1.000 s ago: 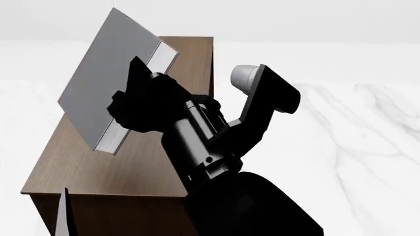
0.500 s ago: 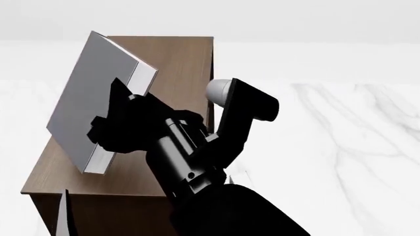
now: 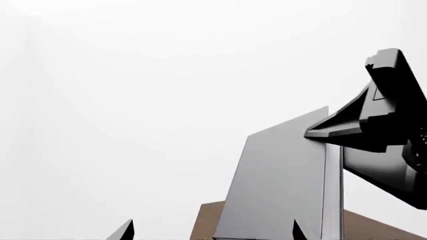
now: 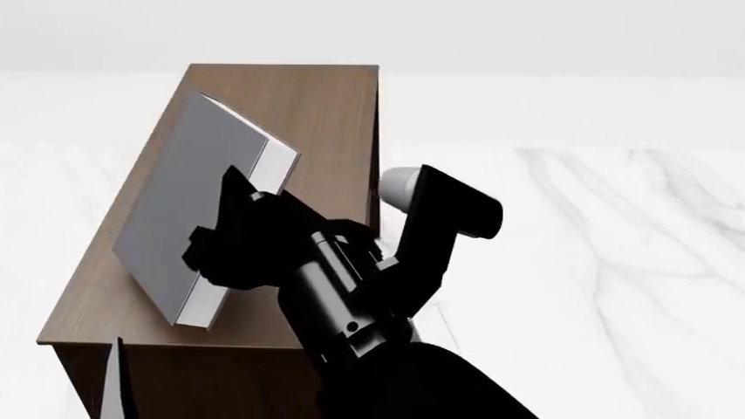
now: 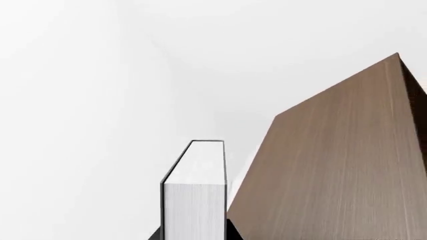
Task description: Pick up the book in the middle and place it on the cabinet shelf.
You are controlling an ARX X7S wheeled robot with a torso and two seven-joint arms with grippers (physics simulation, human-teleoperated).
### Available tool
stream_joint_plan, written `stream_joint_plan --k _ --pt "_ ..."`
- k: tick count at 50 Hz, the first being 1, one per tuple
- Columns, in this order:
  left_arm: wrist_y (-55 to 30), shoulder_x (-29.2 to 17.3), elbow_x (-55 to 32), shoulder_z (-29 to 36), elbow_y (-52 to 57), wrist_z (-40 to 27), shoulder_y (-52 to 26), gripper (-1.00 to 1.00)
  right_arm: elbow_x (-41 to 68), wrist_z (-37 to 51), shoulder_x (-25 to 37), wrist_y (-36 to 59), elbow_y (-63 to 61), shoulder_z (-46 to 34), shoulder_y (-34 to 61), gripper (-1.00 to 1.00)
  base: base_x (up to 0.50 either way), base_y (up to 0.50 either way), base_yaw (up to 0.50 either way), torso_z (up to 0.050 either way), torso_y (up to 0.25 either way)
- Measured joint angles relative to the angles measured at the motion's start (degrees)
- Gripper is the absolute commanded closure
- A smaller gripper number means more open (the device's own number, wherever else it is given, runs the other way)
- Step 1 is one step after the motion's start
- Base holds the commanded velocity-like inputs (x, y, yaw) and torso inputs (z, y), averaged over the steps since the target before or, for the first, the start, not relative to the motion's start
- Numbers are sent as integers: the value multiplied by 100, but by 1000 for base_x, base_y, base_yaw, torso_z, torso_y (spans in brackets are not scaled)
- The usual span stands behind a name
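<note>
Right gripper [image 4: 239, 249] clenching book [image 4: 187, 209]; we are holding it tilted, long axis running along cabinet shelf [image 4: 314, 105] beneath, pages facing gripper.

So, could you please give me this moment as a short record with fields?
book: grey hardcover, tilted, over the cabinet top
holder: right tool, shut on the book's white page edge
cabinet: brown wood, flat top bare where visible
contact: cannot tell if the book touches the top
left tool: only finger tips in its wrist view, apart, holding nothing
</note>
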Motion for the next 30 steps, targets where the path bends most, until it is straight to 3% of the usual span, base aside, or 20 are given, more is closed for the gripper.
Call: stream_joint_plan --k 30 --pt "-18 -20 -86 31 -82 -20 -36 -100 277 -135 -49 -194 320 191 -151 100 0 0 0 0 0"
